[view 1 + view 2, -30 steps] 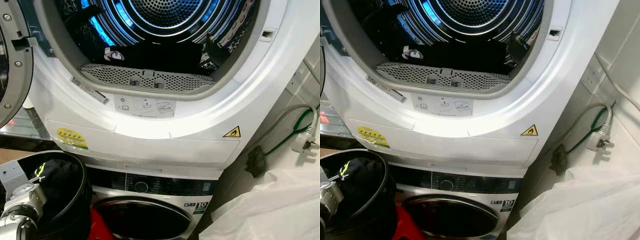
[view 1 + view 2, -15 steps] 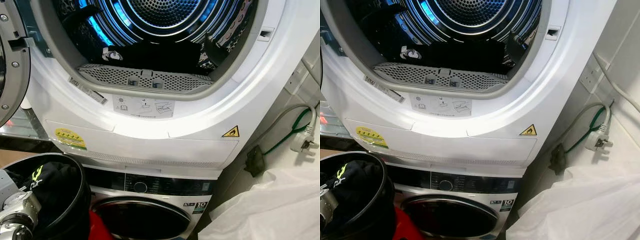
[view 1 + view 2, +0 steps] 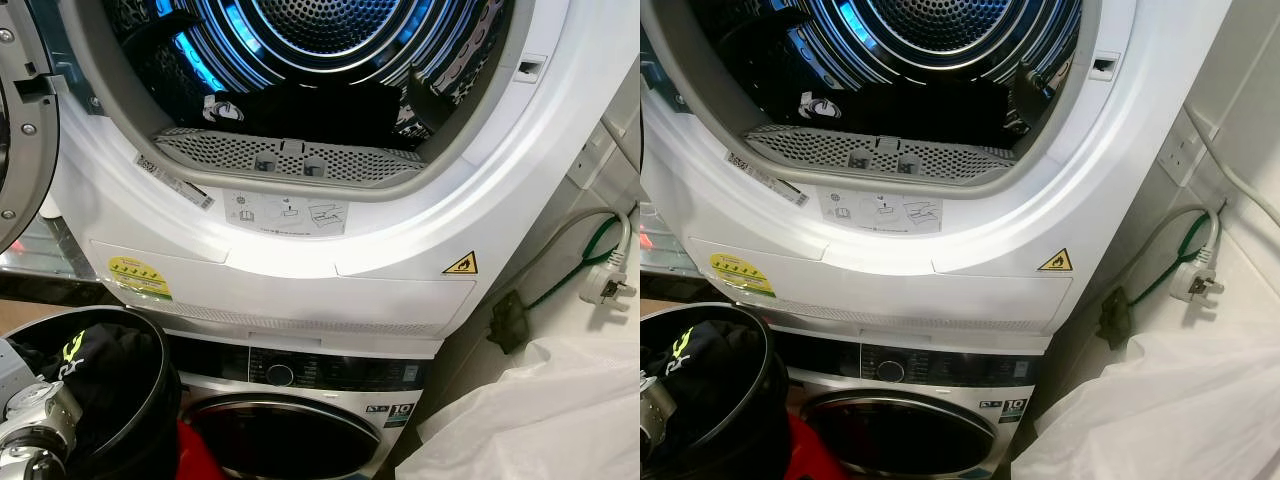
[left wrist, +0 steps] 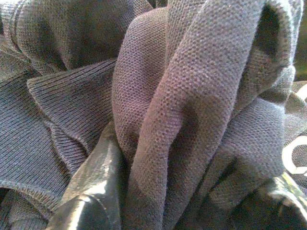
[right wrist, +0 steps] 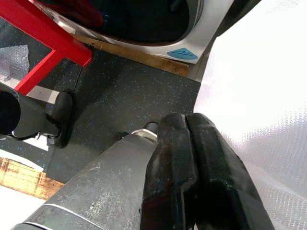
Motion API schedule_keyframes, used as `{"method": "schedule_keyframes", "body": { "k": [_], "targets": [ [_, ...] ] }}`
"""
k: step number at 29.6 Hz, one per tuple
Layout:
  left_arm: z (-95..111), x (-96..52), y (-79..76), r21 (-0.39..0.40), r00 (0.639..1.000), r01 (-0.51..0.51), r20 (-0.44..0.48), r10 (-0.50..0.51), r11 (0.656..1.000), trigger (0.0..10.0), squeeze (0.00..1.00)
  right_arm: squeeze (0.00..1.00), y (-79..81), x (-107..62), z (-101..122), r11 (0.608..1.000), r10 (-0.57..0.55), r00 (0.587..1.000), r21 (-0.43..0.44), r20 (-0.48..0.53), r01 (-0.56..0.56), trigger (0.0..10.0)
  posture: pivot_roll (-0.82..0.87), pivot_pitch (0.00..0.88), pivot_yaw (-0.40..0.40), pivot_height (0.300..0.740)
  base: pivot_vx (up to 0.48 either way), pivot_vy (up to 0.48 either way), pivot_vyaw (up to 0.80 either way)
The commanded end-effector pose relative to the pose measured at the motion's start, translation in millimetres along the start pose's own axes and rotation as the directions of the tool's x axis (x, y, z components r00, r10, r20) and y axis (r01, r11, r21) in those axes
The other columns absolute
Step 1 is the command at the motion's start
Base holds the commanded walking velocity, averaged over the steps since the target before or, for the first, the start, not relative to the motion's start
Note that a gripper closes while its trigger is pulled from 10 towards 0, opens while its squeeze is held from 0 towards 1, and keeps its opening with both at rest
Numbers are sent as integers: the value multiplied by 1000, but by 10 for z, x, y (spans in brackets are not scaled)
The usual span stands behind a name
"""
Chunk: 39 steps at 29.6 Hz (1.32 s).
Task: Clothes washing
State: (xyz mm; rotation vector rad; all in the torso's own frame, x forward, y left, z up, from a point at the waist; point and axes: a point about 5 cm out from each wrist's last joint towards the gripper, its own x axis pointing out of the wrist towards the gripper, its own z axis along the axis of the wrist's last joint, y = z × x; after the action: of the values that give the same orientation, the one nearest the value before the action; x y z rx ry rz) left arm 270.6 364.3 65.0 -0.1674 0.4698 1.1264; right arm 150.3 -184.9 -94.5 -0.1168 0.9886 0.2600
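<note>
While dark clothes (image 4: 192,110) press between its fingers, the left claw (image 4: 192,211) is open.

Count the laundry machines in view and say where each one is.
2, stacked. The upper machine has its door open and its drum lit blue. The lower machine sits under it with a dark round door. Others may stand outside the picture.

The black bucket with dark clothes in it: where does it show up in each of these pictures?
Left eye view: the black bucket sits at bottom left, below the yellow sticker.
Right eye view: bottom left corner, again under that sticker.
Left wrist view: dark knit clothes seen close up.
Right wrist view: not in it.
Shared landmark: the yellow sticker.
</note>
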Motion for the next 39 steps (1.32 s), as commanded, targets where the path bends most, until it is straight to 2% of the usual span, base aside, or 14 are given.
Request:
{"method": "schedule_keyframes", "body": {
  "k": [1, 22, 27, 31, 32, 34, 36, 38, 39],
  "targets": [
    [45, 21, 41, -15, 1000, -25, 8, 26, 1000, 0, 0, 0, -2, -1, 1, 1000, -3, 1000, 4, 3, 3, 10000, -21, 0, -55, 740, 0, 0, 0],
    [25, 11, 41, -25, 999, -29, 25, 30, 999, 0, 0, 0, 68, 46, 110, 1000, 13, 1000, -3, 17, -13, 10000, 18, 0, -50, 740, 0, 0, 0],
    [50, -16, -1, -21, 998, -27, 65, 28, 999, 0, 0, 0, 92, 56, 132, 1000, 19, 1000, -5, 20, -19, 10000, 34, 0, -50, 740, 0, 0, 0],
    [196, -82, -79, -28, 977, -11, 212, 17, 1000, 0, 0, 0, 125, 68, 152, 999, 30, 999, -13, 22, -30, 10000, 49, 0, -47, 740, 0, 0, 0],
    [251, -135, -118, -31, 958, -5, 288, 14, 1000, 0, 0, 0, 140, 73, 160, 999, 34, 999, -15, 23, -33, 10000, 54, 0, -44, 740, 0, 0, 0],
    [270, -181, -131, -39, 940, -1, 342, 15, 999, 0, 0, 0, 153, 76, 164, 999, 37, 999, -16, 23, -37, 10000, 61, 0, -40, 740, 0, 0, 0],
    [239, -386, -158, -55, 875, 32, 484, -2, 998, 0, 0, 0, 178, 84, 181, 999, 43, 999, -18, 27, -43, 10000, 73, 0, -37, 740, 0, 0, 0],
    [200, -489, -160, -55, 851, 49, 525, -13, 997, 0, 0, 0, 187, 87, 185, 999, 47, 999, -20, 28, -46, 10000, 75, 0, -36, 740, 0, 0, 0],
    [169, -585, -159, -37, 826, 62, 564, -30, 997, 0, 0, 0, 192, 88, 188, 999, 48, 998, -20, 29, -47, 10000, 85, 0, -38, 740, 0, 0, 0]
  ]
}}
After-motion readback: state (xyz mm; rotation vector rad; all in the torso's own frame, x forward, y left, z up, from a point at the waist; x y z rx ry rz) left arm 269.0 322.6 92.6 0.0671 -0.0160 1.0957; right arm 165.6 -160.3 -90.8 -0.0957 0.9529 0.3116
